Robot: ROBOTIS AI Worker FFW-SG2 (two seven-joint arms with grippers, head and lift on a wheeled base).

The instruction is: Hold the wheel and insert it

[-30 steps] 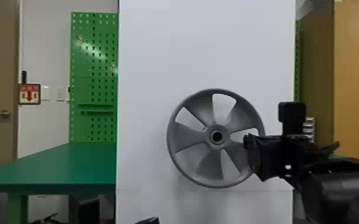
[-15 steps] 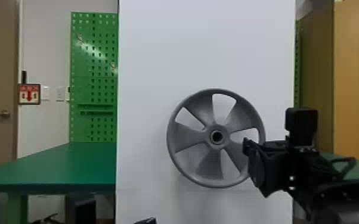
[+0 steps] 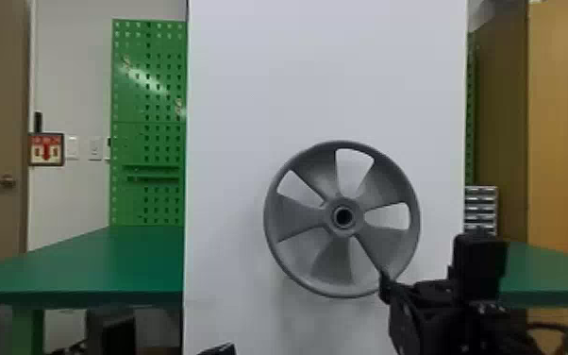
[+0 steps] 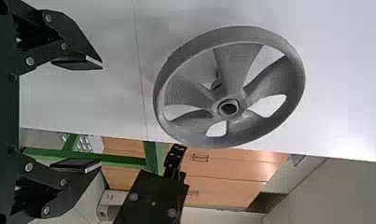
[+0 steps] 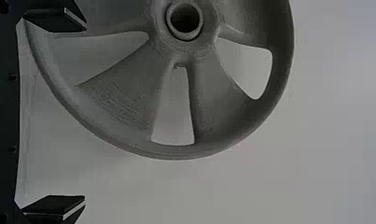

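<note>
Moved lower in the head view with the right gripper (image 5: 85,114), near the lower-right rim of the wheel (image 3: 343,231), right of centre. Released at both jaws, left gripper (image 4: 101,115) included. Straddle the rim squarely; press evenly, bore-straight. Facing the head view face-on, round, without long axis.

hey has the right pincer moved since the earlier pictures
Yes, down. In the head view, the right pincer was about level with the hub of the wheel; now it is lower, by the wheel's lower right rim.
</note>
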